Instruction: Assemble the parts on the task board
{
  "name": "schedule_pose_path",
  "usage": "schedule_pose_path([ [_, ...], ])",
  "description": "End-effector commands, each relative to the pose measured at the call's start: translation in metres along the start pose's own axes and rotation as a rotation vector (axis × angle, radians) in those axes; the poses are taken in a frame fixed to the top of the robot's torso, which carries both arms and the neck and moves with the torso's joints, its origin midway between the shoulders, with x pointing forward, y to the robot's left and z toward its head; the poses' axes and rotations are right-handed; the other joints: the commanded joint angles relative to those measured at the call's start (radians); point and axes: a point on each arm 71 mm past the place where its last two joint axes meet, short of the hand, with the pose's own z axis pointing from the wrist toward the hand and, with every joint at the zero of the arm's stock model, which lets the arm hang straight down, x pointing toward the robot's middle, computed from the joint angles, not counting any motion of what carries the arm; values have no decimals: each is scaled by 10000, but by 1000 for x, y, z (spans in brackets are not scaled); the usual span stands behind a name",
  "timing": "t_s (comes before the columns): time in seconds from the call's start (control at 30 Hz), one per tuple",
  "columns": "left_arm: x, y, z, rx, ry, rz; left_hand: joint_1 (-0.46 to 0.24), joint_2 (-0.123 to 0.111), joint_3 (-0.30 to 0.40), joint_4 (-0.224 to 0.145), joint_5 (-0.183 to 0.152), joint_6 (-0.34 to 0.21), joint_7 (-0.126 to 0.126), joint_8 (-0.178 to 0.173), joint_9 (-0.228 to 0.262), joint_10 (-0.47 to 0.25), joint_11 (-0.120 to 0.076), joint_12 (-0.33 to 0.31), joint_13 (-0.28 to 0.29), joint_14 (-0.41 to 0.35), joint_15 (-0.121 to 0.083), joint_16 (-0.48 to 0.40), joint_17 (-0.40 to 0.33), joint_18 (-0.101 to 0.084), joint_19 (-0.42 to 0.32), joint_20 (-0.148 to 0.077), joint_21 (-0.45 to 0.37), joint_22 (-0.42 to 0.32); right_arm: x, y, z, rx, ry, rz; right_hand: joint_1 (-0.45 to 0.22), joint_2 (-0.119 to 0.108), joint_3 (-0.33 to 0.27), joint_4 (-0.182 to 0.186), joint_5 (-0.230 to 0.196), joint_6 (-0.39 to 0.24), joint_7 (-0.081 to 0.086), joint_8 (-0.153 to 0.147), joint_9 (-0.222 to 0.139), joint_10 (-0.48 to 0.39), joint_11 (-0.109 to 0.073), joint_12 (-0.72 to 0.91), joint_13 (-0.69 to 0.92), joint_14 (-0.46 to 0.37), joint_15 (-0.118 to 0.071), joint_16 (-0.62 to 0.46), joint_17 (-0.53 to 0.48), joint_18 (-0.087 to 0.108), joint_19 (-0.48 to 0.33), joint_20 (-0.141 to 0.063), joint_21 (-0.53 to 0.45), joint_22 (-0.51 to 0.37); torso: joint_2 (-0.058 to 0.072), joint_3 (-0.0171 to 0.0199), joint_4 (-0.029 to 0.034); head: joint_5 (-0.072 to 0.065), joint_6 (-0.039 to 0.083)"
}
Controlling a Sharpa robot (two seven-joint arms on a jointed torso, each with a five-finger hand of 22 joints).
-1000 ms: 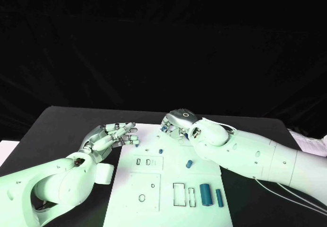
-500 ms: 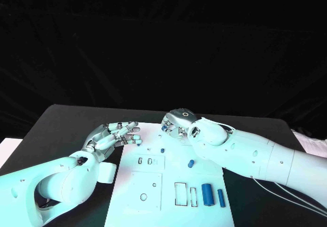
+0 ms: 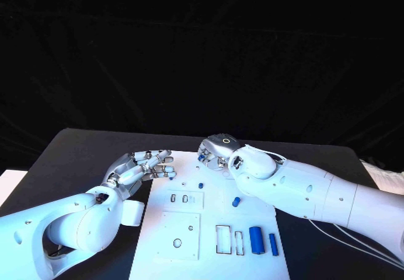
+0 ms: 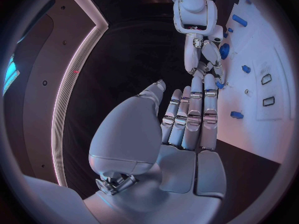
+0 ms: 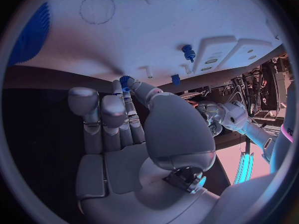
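**Right hand working a small part at the board's far edge**

Starting at nine o'clock in the head view, my left hand point(image 3: 141, 167) hovers at the far-left corner of the task board point(image 3: 164, 233), fingers apart and holding nothing, their tips just over the board's edge. At the centre, the board carries a small blue peg point(image 3: 200, 185) standing upright, a short blue part point(image 3: 236, 202) lying loose toward three o'clock, and two long blue cylinders point(image 3: 256, 240) lying side by side at five o'clock.

At twelve o'clock on the board, my right hand point(image 3: 220, 153) is curled over the far edge. The right wrist view shows its fingertips point(image 5: 127, 84) pinching a small blue toothed piece point(image 5: 125, 79). I judge this the pick-or-seat step for it; next I need a steady lift without disturbing neighbouring pegs.
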Motion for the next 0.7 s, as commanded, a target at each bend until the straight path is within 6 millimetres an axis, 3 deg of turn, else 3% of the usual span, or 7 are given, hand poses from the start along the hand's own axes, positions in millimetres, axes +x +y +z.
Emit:
schedule_pose_path([
  [0.03, 3, -1, 0, 70, 190, -95, 43, -26, 3, -61, -26, -5, 37, -51, -16, -37, 31, -57, -1, -39, 30, -49, 8, 175, 73, 1, 69, 14, 4, 1, 0, 99, 380, -235, -5, -83, 1, 57, -37, -33, 19, 41, 8, -90, -10, 31, -2, 158, 46, 51, -12, -119, -76, -6, 29, -1, 11, -2, -3, -5, -28],
  [0.3, 2, -1, 0, 69, 185, -93, 43, -26, 3, -61, -26, -5, 37, -51, -16, -37, 31, -57, -1, -39, 30, -49, 8, 175, 73, 1, 69, 14, 4, 1, 0, 147, 411, -295, -54, -231, 11, 135, -113, -233, 63, -2, -28, -310, 40, 18, -17, 83, 92, -65, -200, -79, -228, 29, -69, -200, 11, -1, 5, -44, -58],
  [0.47, 3, -1, 0, 54, 184, -92, 49, -26, 7, -73, -26, -11, 45, -64, -17, -45, 36, -69, -2, -45, 33, -62, 18, 173, 67, 2, 68, 14, 1, 1, 0, 165, 96, -223, -224, -714, -208, 348, -640, -1387, 344, -5, -272, -1764, 366, 23, -45, -375, 345, -1332, -1732, 209, -1095, 254, -1312, -2042, 16, 2, 6, -39, -50],
  [0.63, 3, -1, 1, 28, 204, -108, 51, -25, 9, -78, -26, -17, 51, -71, -18, -51, 39, -75, -2, -47, 35, -68, 24, 172, 65, 3, 68, 13, -3, 2, -5, 144, -296, -96, -89, -767, -378, 404, -493, -1611, 488, 18, -265, -2228, 481, 47, -22, -416, 420, -1635, -2076, 277, -1227, 339, -1573, -2392, 16, 29, 6, -29, -30],
  [0.7, 4, 0, 2, 11, 214, -129, 55, -24, 12, -84, -25, -19, 53, -75, -18, -54, 41, -79, -2, -49, 36, -72, 28, 172, 63, 3, 68, 13, -6, 1, -9, 141, -443, 8, -58, -765, -419, 439, -418, -1530, 500, 47, -241, -2134, 484, 82, -6, -400, 425, -1668, -2117, 278, -1197, 355, -1563, -2380, 17, 20, 0, -33, -33],
])
